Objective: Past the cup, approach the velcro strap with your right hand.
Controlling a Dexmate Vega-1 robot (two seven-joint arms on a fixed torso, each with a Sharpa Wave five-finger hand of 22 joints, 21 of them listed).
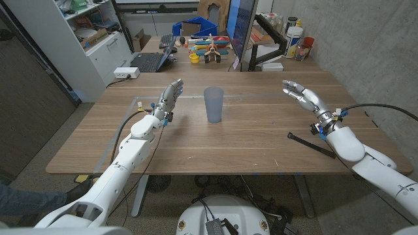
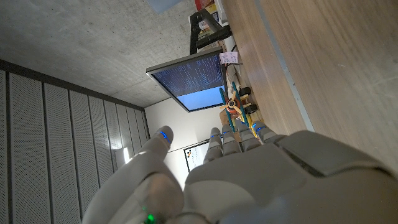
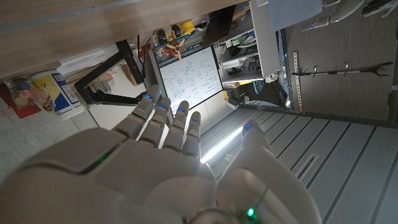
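Head view: translucent blue-grey cup upright near the middle of the wooden tabletop, well apart from both hands. Black velcro strap flat near the tabletop's right edge, running aslant, its near end just beside the right forearm and partly hidden under it. Right hand raised above the tabletop beyond the strap and to the cup's right, fingers spread and slightly curled, nothing held, no contact with the strap. Left hand up to the cup's left, fingers straight and close together, holding nothing, clear of the cup. Past the tabletop, a second desk with a laptop, a monitor, coloured toys and blue bins (all well behind the work area). Left wrist view: palm of the left hand with fingers extended side by side and thumb apart, empty; beyond them the wooden tabletop and a lit monitor. Right wrist view: palm of the right hand, fingers stretched out and a little fanned, thumb set off to one side, nothing between them; beyond, a whiteboard and a strip of the tabletop at the picture's edge.
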